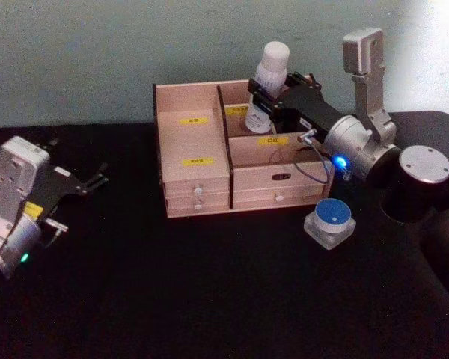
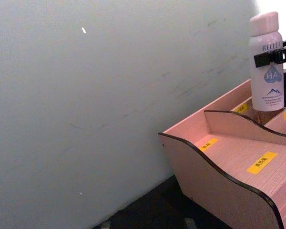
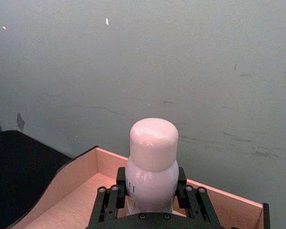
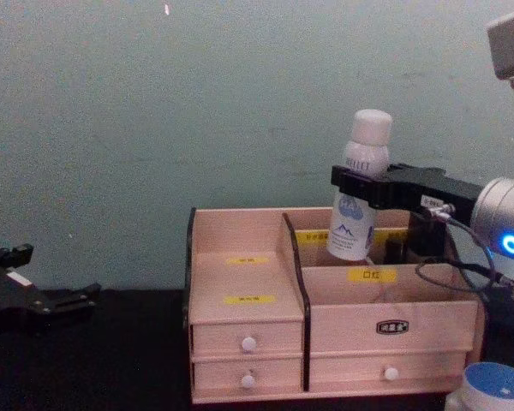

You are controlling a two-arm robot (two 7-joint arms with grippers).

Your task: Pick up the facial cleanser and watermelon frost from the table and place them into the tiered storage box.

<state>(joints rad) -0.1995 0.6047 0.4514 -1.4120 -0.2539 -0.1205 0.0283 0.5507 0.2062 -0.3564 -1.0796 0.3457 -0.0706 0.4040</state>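
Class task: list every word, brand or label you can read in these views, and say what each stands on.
"RELLET": on the white bottle held in the right tool.
"HA": in the blue drop on that bottle.
"口红": on a yellow label on the tiered storage box.
The other yellow labels and the dark plate on a drawer front are too blurred to read.

Head looks down on box (image 1: 198, 179) and desk (image 1: 172, 292); chest views box side-on; wrists close, facing box, wall (image 3: 190, 62).
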